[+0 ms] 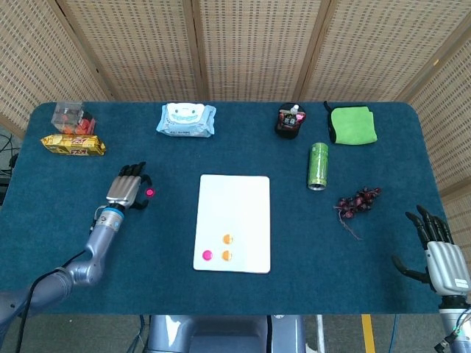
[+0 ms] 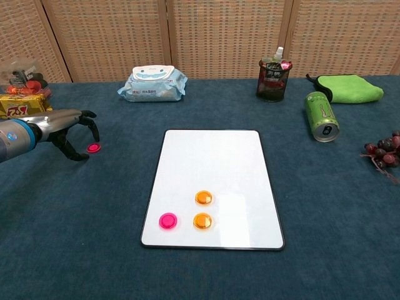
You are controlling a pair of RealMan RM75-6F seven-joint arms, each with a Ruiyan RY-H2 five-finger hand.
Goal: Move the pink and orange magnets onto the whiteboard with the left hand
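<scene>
On tabletop (image 2: 206,275), left of whiteboard (image 2: 215,162): one pink magnet (image 2: 94,148) lying on blue cloth, well apart from board edge. Left hand (image 2: 65,128) low beside it, fingers curled around the disc, fingertips close on both sides; contact not confirmable from chest view. Head view: same left hand (image 1: 126,189) with magnet (image 1: 149,193) showing just off its fingertips, so nothing gripped yet. Fingers apart, holding nothing. Right hand (image 1: 439,254) at far right edge, fingers spread, idle.

Already on whiteboard, lower part: pink magnet (image 2: 167,220), two orange magnets (image 2: 202,197) (image 2: 202,220), clustered close.

Step in hand, by judgement: closing on the last loose pink magnet. Near end of task.

Advice for the pick:
- Thin, flat disc on soft cloth; pinch at the rim from opposite sides, thumb against a finger, not a press from above.
- Fingertips down to the cloth before closing, otherwise likely to skid the disc away.
- Lift straight, then carry right toward bare upper area of board.
- Release low over the board; keep off the existing cluster, magnets possibly snapping together or shifting.
</scene>
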